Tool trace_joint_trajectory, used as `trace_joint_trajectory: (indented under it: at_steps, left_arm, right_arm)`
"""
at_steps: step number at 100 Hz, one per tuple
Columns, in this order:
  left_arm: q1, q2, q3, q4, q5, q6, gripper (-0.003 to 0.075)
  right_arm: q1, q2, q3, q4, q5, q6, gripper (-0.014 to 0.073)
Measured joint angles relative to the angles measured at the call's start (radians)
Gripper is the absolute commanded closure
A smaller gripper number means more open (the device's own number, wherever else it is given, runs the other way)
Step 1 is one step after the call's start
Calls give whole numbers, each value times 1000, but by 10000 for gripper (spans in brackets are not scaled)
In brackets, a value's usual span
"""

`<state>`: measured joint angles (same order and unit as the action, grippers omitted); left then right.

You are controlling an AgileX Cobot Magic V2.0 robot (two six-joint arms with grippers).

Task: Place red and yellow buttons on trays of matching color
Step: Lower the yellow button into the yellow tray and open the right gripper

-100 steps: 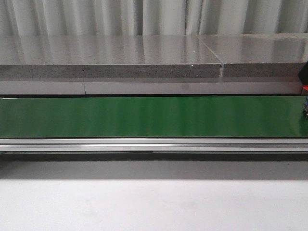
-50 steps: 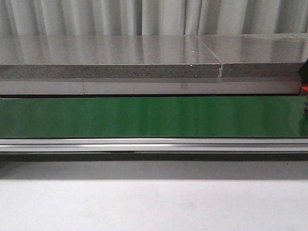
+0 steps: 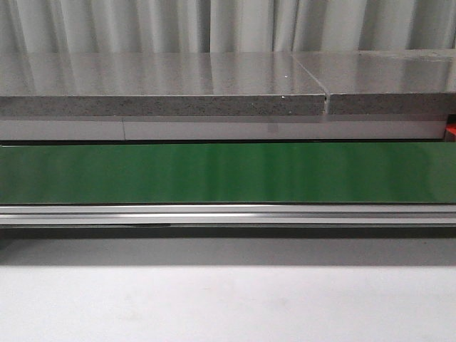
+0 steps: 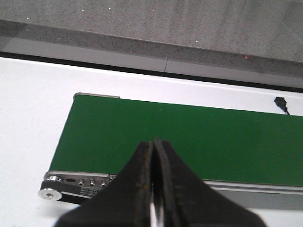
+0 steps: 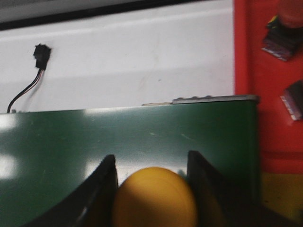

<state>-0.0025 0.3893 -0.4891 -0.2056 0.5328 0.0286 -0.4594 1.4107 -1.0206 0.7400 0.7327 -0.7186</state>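
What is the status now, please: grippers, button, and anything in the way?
Left gripper shut, empty, over the green belt. Right gripper shut on yellow button, above belt end. Red tray beside it holds parts. Path clear.

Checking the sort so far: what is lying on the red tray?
On the red tray, the right wrist view shows two dark button parts and a red shape at the edge. The rest is out of frame.
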Motion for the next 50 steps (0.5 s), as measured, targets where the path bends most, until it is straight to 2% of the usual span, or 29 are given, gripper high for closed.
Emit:
trace_joint_trajectory:
  at_steps: [22,50]
  left_arm:
    - [0,0,0,0,0,0,739]
    - [0,0,0,0,0,0,739]
  right_arm:
    - [-140,-101,0,-1,-91,38,390]
    - [-287,-110,-1,-1,-232,79,390]
